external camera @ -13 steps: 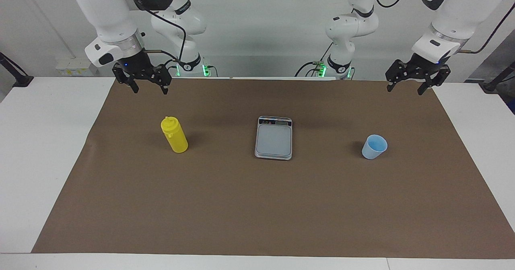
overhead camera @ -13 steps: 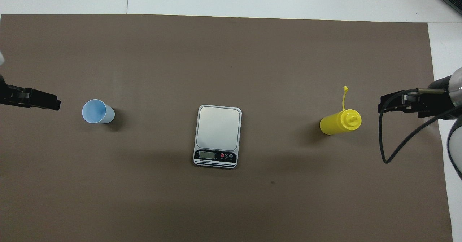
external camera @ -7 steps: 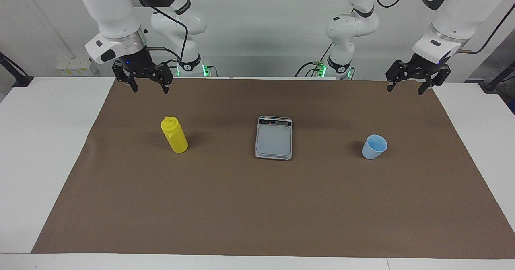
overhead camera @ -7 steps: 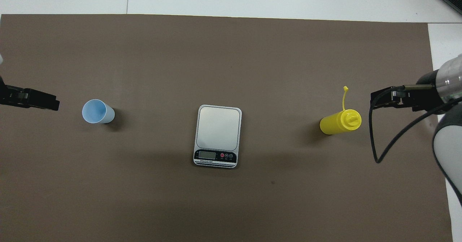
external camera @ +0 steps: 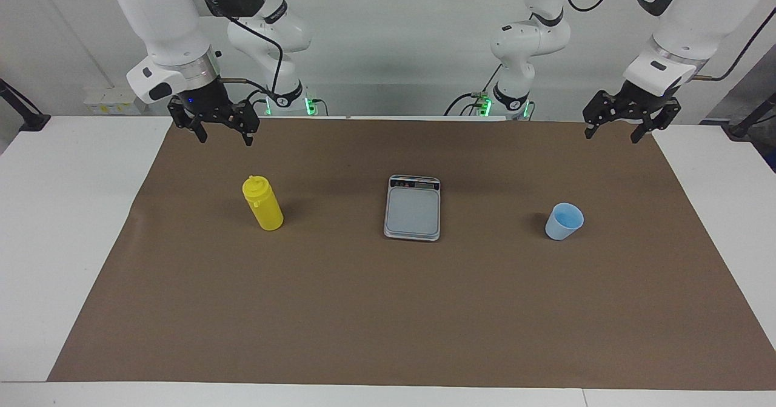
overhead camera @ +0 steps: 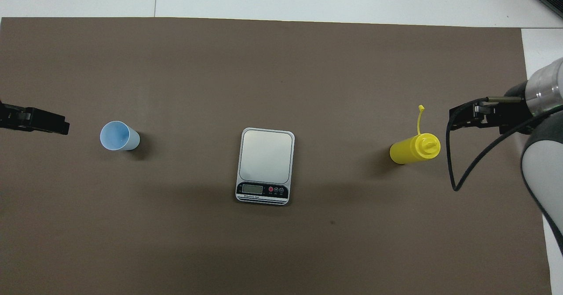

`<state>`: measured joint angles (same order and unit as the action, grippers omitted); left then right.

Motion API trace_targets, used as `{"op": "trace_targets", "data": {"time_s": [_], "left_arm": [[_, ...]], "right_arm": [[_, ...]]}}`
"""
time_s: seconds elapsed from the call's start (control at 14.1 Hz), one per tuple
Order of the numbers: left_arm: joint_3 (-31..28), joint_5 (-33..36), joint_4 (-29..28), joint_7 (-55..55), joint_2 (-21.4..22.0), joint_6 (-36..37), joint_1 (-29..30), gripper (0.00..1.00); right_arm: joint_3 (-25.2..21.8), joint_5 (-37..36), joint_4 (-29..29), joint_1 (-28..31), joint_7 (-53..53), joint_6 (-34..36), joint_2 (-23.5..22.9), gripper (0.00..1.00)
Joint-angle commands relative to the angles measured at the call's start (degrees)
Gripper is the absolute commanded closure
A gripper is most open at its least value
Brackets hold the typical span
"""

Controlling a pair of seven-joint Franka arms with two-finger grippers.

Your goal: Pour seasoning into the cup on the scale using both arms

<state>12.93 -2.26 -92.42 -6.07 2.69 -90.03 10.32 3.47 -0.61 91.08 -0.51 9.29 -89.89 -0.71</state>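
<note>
Yellow bottle (external camera: 262,204) stands upright, nozzle up, strap toward far table (external camera: 73,213) edge, beside scale (external camera: 413,207) at right arm's end; both tools, right (external camera: 222,134) and left (external camera: 611,131), hover wide open.

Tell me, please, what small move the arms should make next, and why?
Probably the left gripper should descend toward the cup, since the cup stands on the brown mat toward the left arm's end, not yet on the scale. Both grippers hang open and hold nothing; the right gripper is up near the seasoning.
</note>
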Motion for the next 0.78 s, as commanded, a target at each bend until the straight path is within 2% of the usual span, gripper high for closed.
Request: {"op": "trace_targets", "data": {"time_s": [0.0,0.21,0.43,0.71], "left_arm": [[0.08,0.24,-1.44,0.44,1.08,-0.49,0.49,0.0],[-0.01,0.24,-4.94,0.53,1.0,-4.7,0.67,0.0],[-0.01,0.24,-12.5,0.53,0.21,-13.13,2.51,0.0],[-0.01,0.15,-19.44,1.93,-2.69,-24.1,4.0,0.0]], "right_arm": [[0.22,-0.27,-0.56,0.42,0.81,0.95,-0.17,0.0],[0.22,-0.18,0.84,0.69,0.38,1.12,0.35,0.0],[0.22,-0.01,2.08,0.95,0.37,1.03,1.06,0.0],[0.22,0.08,2.08,0.95,0.37,1.03,1.06,0.0]]}}
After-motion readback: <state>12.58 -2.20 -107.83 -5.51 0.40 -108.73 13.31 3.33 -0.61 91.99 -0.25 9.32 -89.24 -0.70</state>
